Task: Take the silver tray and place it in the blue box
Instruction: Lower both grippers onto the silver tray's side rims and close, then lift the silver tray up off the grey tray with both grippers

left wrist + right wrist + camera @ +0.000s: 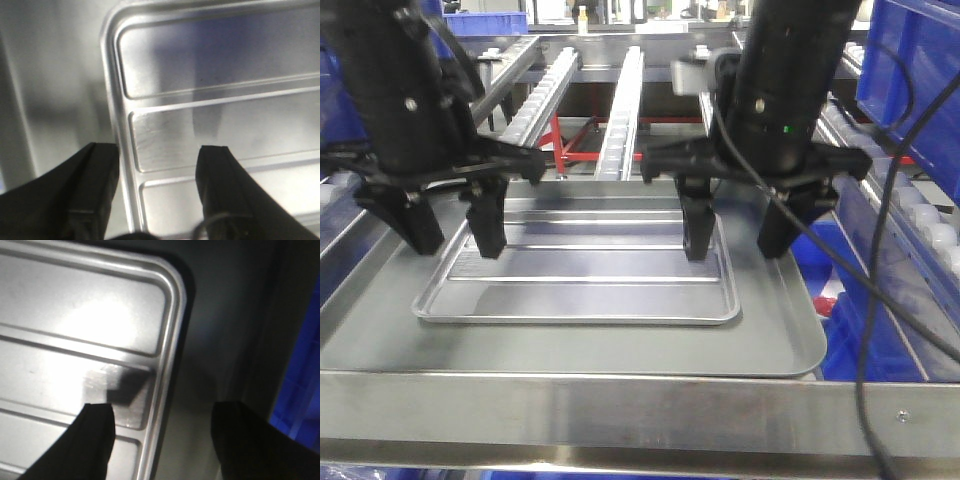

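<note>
The silver tray lies flat, with its two raised ridges running left to right, on a larger dull grey tray. My left gripper is open and straddles the silver tray's left rim, one finger outside it and one over the floor. My right gripper is open too, straddling the right rim in the same way. Both sets of fingertips hang just above the surfaces. Blue plastic shows below the table's right edge and in the right wrist view. Whether it is the blue box I cannot tell.
A big blue crate stands higher at the top right. Roller rails run away behind the trays over a red frame. A metal table edge crosses the front. Black cables hang from the right arm.
</note>
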Action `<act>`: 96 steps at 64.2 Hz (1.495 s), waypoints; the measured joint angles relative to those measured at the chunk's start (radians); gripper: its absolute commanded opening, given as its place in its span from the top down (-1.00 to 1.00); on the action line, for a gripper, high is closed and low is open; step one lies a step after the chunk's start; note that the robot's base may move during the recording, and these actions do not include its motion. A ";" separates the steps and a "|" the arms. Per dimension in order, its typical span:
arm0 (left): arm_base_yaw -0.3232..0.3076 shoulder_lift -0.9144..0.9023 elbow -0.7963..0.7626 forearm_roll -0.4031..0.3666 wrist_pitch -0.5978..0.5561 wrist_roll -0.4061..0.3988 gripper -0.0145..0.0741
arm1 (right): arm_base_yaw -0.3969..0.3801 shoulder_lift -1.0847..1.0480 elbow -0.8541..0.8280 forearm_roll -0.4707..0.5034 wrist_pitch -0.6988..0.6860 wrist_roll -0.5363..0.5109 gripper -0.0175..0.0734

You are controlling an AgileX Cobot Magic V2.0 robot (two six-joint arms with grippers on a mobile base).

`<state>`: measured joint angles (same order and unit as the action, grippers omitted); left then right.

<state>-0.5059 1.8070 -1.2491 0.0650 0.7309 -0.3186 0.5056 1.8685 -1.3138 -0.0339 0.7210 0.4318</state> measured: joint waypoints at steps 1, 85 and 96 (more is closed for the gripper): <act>0.000 0.003 0.000 0.000 0.000 0.000 0.08 | 0.000 0.003 0.000 0.000 -0.002 0.000 -0.52; 0.040 0.033 -0.007 0.009 -0.003 -0.082 0.89 | 0.000 0.021 -0.002 -0.001 -0.025 0.011 0.49; 0.040 0.033 -0.010 0.007 0.013 -0.083 0.89 | 0.000 0.021 -0.023 -0.001 0.013 0.012 0.49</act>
<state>-0.4655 1.8397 -1.2595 0.0725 0.7442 -0.4017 0.5052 1.8891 -1.3366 -0.0346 0.7343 0.4435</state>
